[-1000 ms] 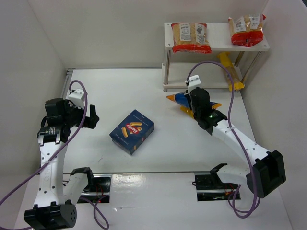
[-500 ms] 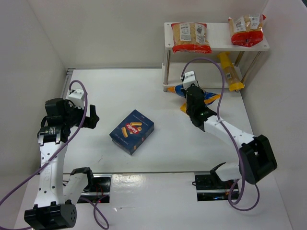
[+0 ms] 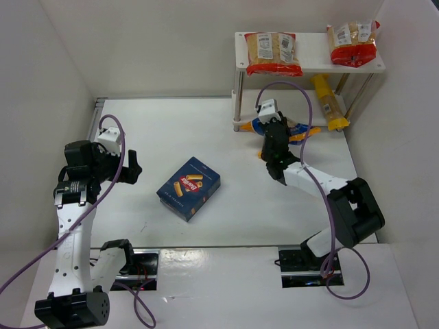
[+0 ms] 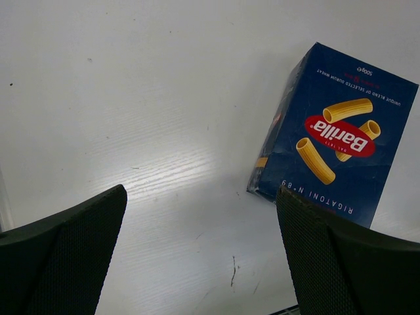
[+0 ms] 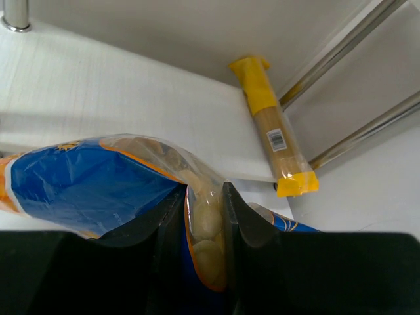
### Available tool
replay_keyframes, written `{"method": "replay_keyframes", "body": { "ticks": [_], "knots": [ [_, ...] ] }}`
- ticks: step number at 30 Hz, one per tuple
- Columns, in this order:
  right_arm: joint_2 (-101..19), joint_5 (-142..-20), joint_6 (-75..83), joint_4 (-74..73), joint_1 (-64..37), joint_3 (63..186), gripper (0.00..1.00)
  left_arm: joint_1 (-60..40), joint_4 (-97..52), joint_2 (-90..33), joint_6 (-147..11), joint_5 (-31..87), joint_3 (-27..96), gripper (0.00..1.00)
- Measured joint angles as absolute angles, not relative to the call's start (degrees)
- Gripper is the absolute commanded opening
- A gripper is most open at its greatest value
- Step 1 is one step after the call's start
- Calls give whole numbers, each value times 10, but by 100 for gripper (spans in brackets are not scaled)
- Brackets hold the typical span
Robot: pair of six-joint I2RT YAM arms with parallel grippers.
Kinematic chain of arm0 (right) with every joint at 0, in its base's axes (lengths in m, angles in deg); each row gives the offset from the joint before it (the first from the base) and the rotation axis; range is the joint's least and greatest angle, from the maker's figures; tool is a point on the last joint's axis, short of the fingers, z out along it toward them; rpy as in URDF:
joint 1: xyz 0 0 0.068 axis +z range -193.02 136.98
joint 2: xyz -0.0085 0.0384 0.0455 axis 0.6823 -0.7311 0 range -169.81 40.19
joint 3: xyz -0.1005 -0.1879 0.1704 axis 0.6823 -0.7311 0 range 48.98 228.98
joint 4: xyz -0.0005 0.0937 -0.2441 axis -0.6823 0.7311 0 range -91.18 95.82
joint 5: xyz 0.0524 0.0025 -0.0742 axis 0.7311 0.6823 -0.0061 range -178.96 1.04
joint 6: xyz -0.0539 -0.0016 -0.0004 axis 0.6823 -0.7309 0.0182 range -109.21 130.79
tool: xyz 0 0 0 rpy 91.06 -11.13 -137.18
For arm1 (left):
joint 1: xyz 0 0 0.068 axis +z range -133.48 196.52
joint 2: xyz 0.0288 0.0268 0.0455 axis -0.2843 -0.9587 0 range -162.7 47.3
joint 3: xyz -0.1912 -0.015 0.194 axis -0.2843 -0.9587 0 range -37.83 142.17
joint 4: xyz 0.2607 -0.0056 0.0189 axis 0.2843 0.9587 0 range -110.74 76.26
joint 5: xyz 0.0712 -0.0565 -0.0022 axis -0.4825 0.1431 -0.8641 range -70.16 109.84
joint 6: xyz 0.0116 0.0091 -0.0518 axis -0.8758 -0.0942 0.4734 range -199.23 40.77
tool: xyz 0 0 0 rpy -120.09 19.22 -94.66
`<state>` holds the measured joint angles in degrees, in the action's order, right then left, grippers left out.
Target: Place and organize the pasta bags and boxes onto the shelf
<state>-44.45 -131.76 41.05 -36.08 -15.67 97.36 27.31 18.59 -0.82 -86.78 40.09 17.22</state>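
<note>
Blue plastic shows at the middle left of my right wrist view. My right gripper (image 5: 205,226) is clamped on the blue-trimmed bag (image 5: 85,180), with pale round pasta pieces pinched in the clear strip between my two dark fingers (image 5: 167,226). From above, the right gripper (image 3: 274,129) reaches to the front edge of the shelf's lower board, near the front left leg. The blue-trimmed bag (image 3: 300,131) sticks out on both sides of it. Whether the bag rests on that board or hangs just over it, I cannot tell.

The shelf (image 3: 312,53) stands at the far right of the table (image 3: 171,123). Two red-trimmed bags (image 3: 273,53) lie on its top board, one at each end, well apart. The long orange-yellow packet (image 3: 328,101) lies on the lower board toward the right, slanting from back to front. In my right wrist view the orange-yellow packet (image 5: 272,128) lies beyond the bag I hold, apart from it, with its near end at the board's front edge.

My left gripper (image 3: 130,168) hangs over the left side of the table, its fingers (image 4: 65,256) spread wide with nothing between them. The dark-blue box (image 3: 188,188) lies flat on the table near the middle, turned at an angle, to the right of that gripper and not touching it. In my left wrist view the dark-blue box (image 4: 335,141) shows its red oval logo and rigatoni picture facing up.
</note>
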Motion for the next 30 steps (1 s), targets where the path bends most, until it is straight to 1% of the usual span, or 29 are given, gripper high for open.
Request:
{"method": "replay_keyframes", "body": {
  "ticks": [11, 30],
  "knots": [
    [-495, -1343, 464, -471, -162, 973, 0, 273, 182, -8, -868, 400, 172, 100],
    [-511, -1359, 516, -556, -180, 974, 0, 273, 182, -10, -868, 400, 172, 100]
  ]
}}
